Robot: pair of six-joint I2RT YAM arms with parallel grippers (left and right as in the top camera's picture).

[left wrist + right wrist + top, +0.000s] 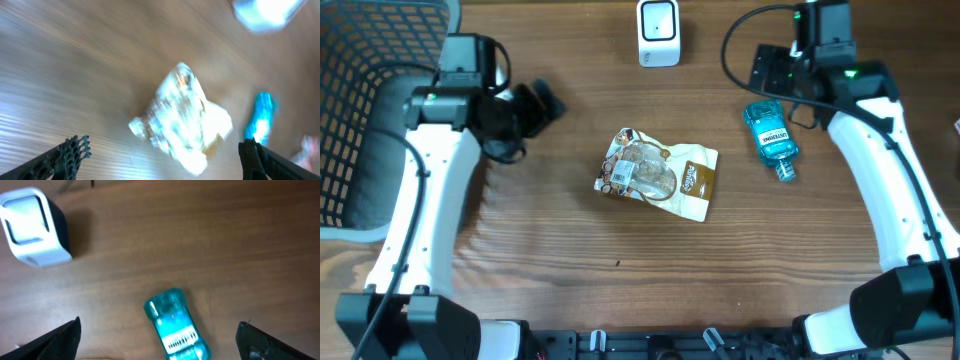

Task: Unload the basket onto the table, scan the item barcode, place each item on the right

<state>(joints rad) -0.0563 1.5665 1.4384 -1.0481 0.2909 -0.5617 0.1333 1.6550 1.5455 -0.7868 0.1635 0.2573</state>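
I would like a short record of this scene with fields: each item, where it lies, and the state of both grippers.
scanner: white, standing at the far edge of the table, near the centre
bag: snack bag, lying flat mid-table
bottle: blue, on its side to the right of the bag, cap toward the robot
left gripper: open, holds nothing, above the table left of the bag
right gripper: open, holds nothing, above the bottle
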